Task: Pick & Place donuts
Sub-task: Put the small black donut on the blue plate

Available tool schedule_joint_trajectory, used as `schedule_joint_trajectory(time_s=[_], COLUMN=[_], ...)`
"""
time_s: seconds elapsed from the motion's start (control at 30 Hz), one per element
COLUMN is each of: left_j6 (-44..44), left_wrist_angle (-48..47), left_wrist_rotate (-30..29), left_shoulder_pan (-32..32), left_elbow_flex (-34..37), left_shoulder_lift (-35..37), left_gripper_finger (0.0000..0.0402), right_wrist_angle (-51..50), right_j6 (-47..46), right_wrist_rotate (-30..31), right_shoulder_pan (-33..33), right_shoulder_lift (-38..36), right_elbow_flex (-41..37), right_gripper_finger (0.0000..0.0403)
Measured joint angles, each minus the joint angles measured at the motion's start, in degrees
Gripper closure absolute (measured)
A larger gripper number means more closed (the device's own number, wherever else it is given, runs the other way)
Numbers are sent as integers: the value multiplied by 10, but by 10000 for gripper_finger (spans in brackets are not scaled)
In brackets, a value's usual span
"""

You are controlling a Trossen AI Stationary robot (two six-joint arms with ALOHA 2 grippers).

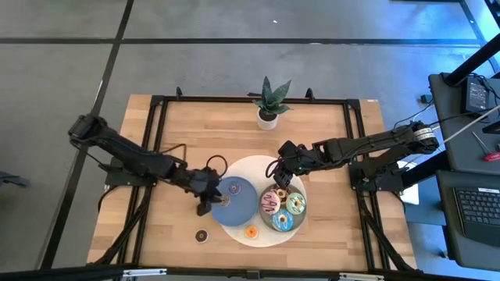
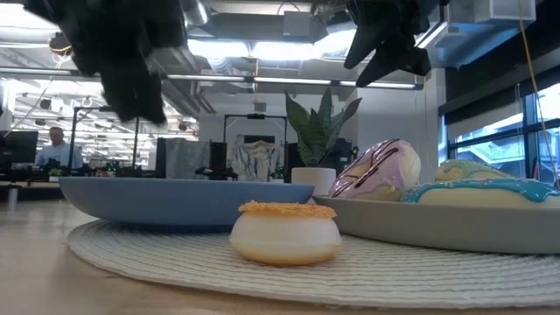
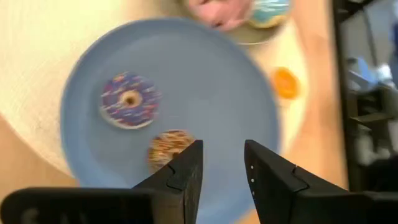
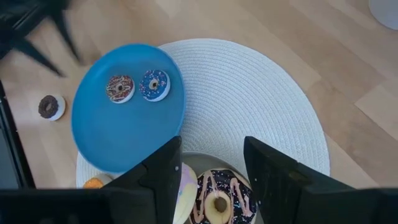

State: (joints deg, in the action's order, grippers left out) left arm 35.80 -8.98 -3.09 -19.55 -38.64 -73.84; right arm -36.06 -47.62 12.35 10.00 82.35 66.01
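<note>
A blue plate [image 1: 244, 209] lies on a round white mat [image 1: 251, 168]. On it rest two mini donuts, a purple one [image 3: 130, 99] and a brown sprinkled one [image 3: 166, 147]. My left gripper [image 3: 222, 167] hovers open above the plate's left part, well above the brown one, with nothing between its fingers. A grey plate [image 1: 303, 212] carries several larger iced donuts [image 1: 283, 209]. My right gripper [image 4: 211, 163] hangs open above it and touches nothing. An orange mini donut [image 2: 284, 232] sits on the mat's near edge. A dark brown mini donut [image 1: 201, 235] lies on the bare wood.
A potted plant [image 1: 269, 105] stands at the table's far middle. A black frame [image 1: 160, 109] runs round the wooden top. Bare wood lies left of the mat and along the far side.
</note>
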Motion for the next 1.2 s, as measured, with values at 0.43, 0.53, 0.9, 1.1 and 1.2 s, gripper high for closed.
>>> schedule_joint_trajectory(time_s=[0.43, 0.53, 0.9, 1.1, 1.2], left_j6=[120, 198, 282, 292, 291], left_wrist_angle=[-305, -325, -280, -226, -206], left_wrist_rotate=[-120, -123, -148, -138, -139], left_shoulder_pan=[-180, -214, -292, -292, -292], left_elbow_flex=[-170, -172, -171, -171, -171], left_shoulder_lift=[-23, -49, -188, -236, -247], left_gripper_finger=[288, 288, 288, 288, 288], right_wrist_angle=[3, 3, 4, 4, 4], right_j6=[3, 3, 16, 18, 18], right_wrist_rotate=[1, 2, 2, 2, 2], right_shoulder_pan=[0, 0, 0, 0, 0], right_shoulder_lift=[0, 0, 0, 0, 0], right_elbow_flex=[0, 0, 0, 0, 0], right_gripper_finger=[228, 228, 228, 228, 228])
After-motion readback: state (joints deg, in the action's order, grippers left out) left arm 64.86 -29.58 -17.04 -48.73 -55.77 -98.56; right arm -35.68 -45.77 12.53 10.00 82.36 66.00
